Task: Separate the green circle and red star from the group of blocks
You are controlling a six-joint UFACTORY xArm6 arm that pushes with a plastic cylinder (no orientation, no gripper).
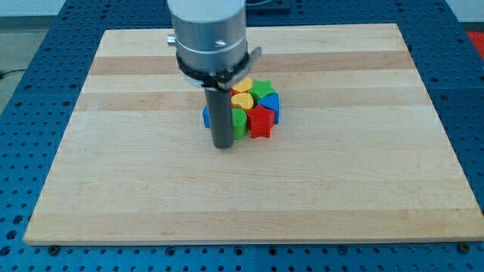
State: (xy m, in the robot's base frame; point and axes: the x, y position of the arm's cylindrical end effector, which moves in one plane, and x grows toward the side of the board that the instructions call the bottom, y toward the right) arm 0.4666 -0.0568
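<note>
A tight group of blocks sits a little above the board's middle. The red star (262, 121) is at the group's lower right. A green block (240, 121), likely the green circle, sits just left of it, partly hidden by the rod. Behind them are a yellow heart (242, 100), a yellow block (243, 85), a green star (262, 90) and a blue block (271, 103). Another blue block (206, 115) peeks out left of the rod. My tip (222, 145) rests on the board at the group's lower left edge, right beside the green block.
The wooden board (113, 166) lies on a blue perforated table (30, 45). The arm's grey cylindrical body (209, 34) hangs over the board's top middle and hides part of the group.
</note>
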